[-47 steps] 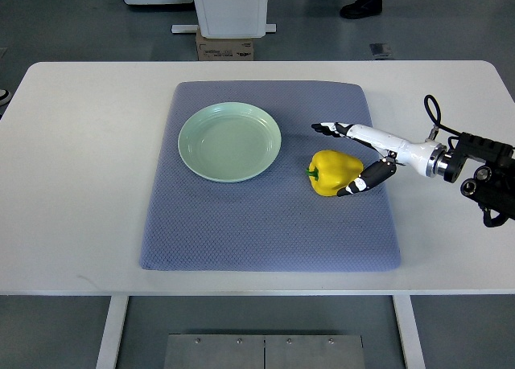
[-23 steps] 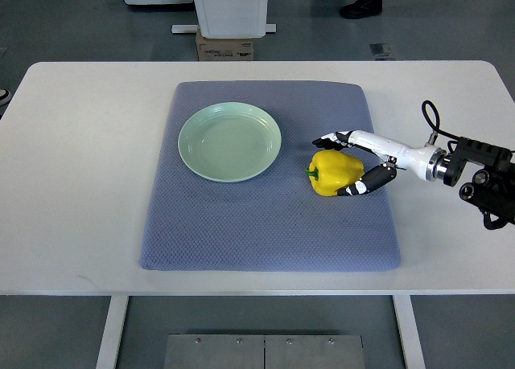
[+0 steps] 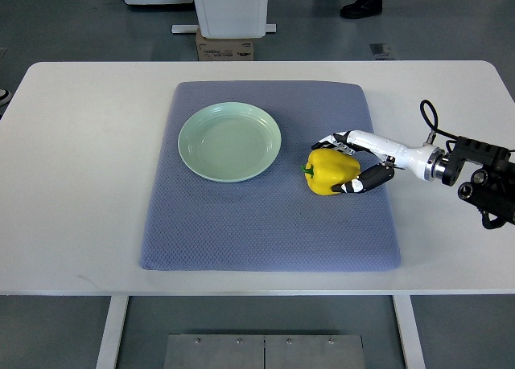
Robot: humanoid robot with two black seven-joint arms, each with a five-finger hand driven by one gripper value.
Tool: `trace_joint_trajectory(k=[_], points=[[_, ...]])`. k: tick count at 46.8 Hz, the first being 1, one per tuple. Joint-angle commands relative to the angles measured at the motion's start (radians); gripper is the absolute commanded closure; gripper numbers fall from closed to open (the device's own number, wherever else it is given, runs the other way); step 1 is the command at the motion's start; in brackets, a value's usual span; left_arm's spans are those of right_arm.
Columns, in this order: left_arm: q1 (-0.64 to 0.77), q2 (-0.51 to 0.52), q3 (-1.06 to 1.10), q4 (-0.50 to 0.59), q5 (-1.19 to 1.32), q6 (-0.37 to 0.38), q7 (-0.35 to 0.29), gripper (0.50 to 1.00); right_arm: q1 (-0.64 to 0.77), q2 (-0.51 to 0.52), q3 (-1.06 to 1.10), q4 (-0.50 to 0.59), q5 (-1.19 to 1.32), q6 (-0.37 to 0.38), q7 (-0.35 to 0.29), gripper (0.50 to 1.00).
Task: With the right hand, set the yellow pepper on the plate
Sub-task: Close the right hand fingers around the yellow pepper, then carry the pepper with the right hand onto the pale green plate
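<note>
Now, right hand [image 3: 352, 161]: white and black fingers [image 3: 331, 141] are curling around the pepper's right side, thumb touching its lower edge.
Yellow bell pepper [image 3: 330, 171]: lying on the grey-blue textured mat [image 3: 241, 232], just right of the plate, apart from it.
Pale green round plate [image 3: 229, 141]: sitting on the mat's upper left part.

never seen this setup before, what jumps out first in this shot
A bright yellow bell pepper lies right of centre on a blue-grey textured mat, with the robot's white and black right hand curled around its right side. To its left on the mat sits an empty pale green round plate.
</note>
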Motion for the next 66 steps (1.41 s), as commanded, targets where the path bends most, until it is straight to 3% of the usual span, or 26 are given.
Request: trace_joint_trajectory(k=[1,22,59,66], points=[[0.0,0.0,0.0,0.0,0.0,0.0,0.0,0.5,0.0,0.004,0.007,-0.001,0.009,0.0,-0.012,1.0],[0.0,0.0,0.0,0.0,0.0,0.0,0.0,0.5,0.078,0.025,0.01,0.002,0.026,0.014,-0.036,1.0],[0.0,0.0,0.0,0.0,0.0,0.0,0.0,0.5,0.178,0.24,0.01,-0.01,0.05,0.014,-0.246,1.0],[0.0,0.0,0.0,0.0,0.0,0.0,0.0,0.5,0.189,0.291,0.012,-0.009,0.057,0.014,-0.309,1.0]])
